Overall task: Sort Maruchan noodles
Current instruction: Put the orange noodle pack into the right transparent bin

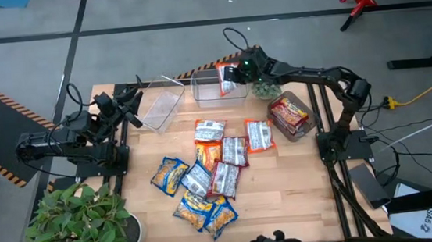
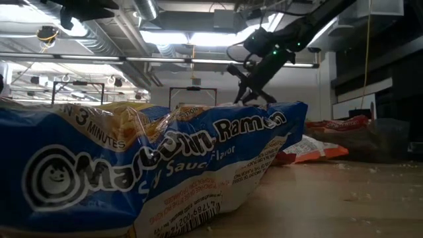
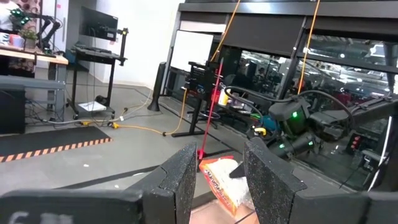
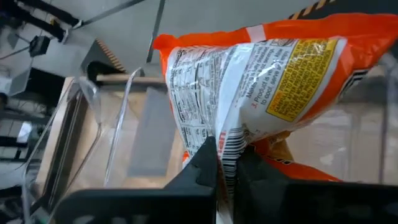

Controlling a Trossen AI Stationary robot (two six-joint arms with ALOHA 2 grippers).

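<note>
- right gripper (image 4: 227,163) is pinching an orange packet (image 4: 261,74) by its edge, up over the middle clear bin (image 1: 205,90) at the far side
- left gripper (image 3: 221,177) waits far left, fingers apart, nothing in them

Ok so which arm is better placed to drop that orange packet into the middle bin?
The right. Its gripper is already shut on the orange packet, hanging over the middle clear bin. The left gripper is open and empty at the table's back left edge, beside the left bin.
</note>
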